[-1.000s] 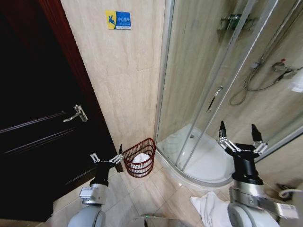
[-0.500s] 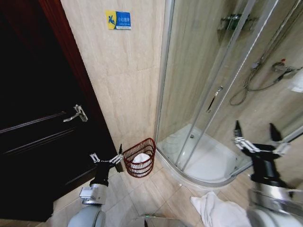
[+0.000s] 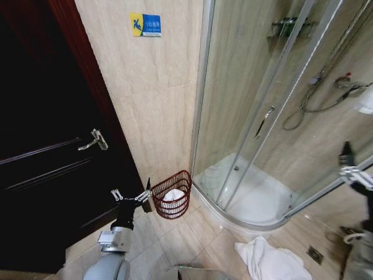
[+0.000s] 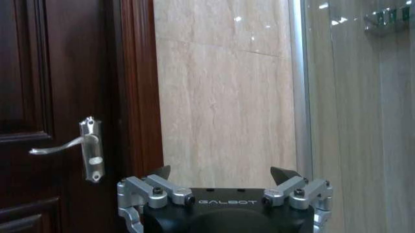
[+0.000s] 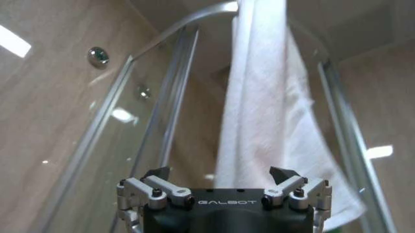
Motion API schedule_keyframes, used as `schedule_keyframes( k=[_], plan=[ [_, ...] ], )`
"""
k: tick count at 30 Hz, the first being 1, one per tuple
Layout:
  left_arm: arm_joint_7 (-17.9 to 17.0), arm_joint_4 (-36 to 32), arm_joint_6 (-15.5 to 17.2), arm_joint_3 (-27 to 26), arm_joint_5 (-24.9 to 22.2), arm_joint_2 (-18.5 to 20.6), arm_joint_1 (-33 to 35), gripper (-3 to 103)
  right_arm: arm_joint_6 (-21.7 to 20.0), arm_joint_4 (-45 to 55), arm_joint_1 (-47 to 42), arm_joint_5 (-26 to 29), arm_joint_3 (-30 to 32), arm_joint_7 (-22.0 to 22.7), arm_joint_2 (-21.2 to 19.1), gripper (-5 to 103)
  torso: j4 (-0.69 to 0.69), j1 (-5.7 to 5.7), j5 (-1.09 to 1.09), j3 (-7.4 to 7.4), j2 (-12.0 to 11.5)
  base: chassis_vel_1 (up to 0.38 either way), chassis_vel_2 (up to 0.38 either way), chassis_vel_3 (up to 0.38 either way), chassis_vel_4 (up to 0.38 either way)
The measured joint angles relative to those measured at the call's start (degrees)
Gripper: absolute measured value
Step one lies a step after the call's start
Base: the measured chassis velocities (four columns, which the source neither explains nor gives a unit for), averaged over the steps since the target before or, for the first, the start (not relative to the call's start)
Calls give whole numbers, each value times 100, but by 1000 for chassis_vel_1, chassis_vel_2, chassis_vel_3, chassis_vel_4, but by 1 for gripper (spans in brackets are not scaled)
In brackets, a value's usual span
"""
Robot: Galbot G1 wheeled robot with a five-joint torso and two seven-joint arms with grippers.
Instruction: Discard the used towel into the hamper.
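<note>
The hamper point(image 3: 172, 195) is woven, full of holes. The towel point(image 5: 269, 121) is soft, fluffy cloth. The door point(image 4: 58, 121) is dark shiny wood with a shiny metal handle point(image 4: 87, 150). The wall tiles point(image 3: 151, 105) look smooth.

The hamper point(image 3: 172, 195) stands on the floor in the corner, against the tiled wall point(image 3: 157, 105), with the dark door point(image 3: 52, 163) on one side and the shower enclosure's glass point(image 3: 245, 116) and raised tray rim point(image 3: 233, 219) on the other. Its mouth is open from above; white cloth lies inside. Open floor tiles lie in front of it. A white towel point(image 3: 271, 259) lies on the floor well apart. The door handle point(image 3: 95, 140) projects above the left gripper point(image 3: 131, 195).
</note>
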Motion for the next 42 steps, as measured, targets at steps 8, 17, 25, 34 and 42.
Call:
schedule_keyframes(
  k=[8,17,25,34,42],
  plan=[
    [0,0,1,0,0,0,0,100,211,1,-51,232,484,32,-107,100,0,0,0,0,0,0,0,0,0],
    [0,1,1,0,-1,1,0,100,71,0,30,282,410,30,-171,100,0,0,-1,0,0,-18,-24,20,18],
    [0,0,2,1,-1,1,0,100,9,-2,48,264,343,32,-240,100,0,0,1,0,0,-130,-132,133,120],
    [0,1,2,1,-1,0,0,100,8,-3,58,269,337,32,-247,100,0,0,0,0,0,-117,-123,120,120],
    [1,1,2,1,-1,-1,0,100,17,-3,129,427,373,103,-415,100,-1,0,1,0,0,-52,-66,51,56]
  ],
)
